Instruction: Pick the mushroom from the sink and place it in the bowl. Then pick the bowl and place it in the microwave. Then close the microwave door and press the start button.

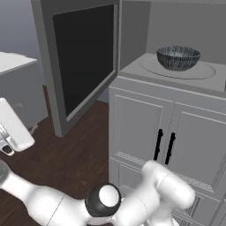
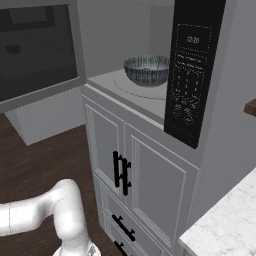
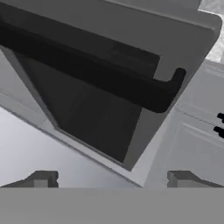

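Note:
The bowl [image 1: 178, 57] stands upright on the round turntable plate [image 1: 152, 67] inside the microwave [image 1: 132, 31]; it is also in the right base view [image 2: 146, 69]. The mushroom is hidden and the sink is out of view. The microwave door [image 1: 84, 57] hangs open to the left, its dark glass facing the cavity. In the hand view my gripper [image 3: 111, 179] is open and holds nothing, and it faces the door's outer side [image 3: 87, 118] and its dark handle bar [image 3: 113, 83]. The black control panel [image 2: 192, 75] sits right of the cavity.
Below the microwave are grey cabinet doors with black handles [image 1: 164, 145] and drawers [image 2: 122, 227]. My arm [image 1: 53, 205] lies low over the dark wood floor [image 1: 70, 154], left of the cabinet. A white marble counter corner [image 2: 230, 225] shows at the lower right.

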